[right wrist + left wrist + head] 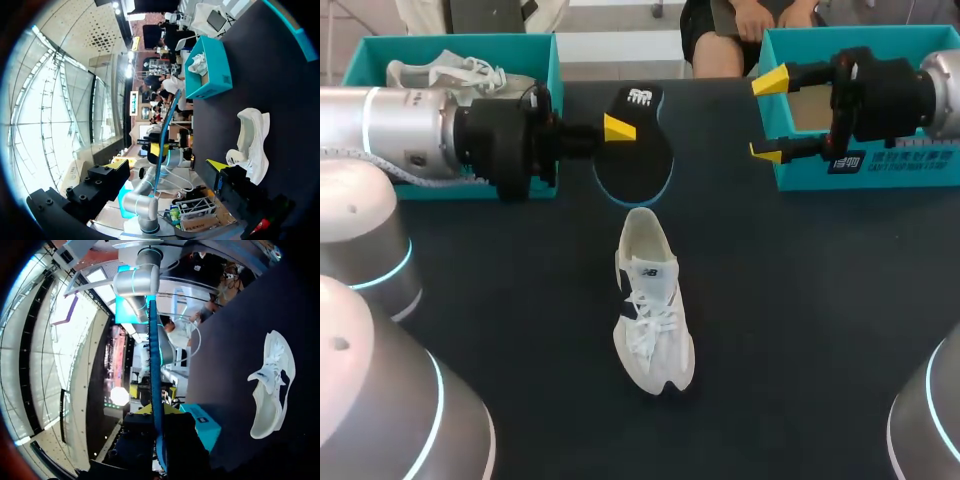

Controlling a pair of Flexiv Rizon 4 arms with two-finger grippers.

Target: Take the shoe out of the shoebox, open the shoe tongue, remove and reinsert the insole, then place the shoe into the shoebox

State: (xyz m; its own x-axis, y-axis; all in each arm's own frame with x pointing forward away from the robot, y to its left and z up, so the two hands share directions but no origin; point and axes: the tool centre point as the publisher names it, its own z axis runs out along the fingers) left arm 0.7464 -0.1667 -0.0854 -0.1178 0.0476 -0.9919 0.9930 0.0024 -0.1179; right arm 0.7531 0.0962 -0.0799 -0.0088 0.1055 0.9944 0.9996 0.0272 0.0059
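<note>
Insole (640, 170) pinched in left tool (620, 130); right tool (767, 116) wide open, holding nothing, near shoebox (880, 172).

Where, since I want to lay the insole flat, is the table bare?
Bare table lies right of the shoe, up to the right shoebox, and left of it, up to the left shoebox. It is crowded between the boxes: there the left gripper holds the insole and the right gripper hangs open.
</note>
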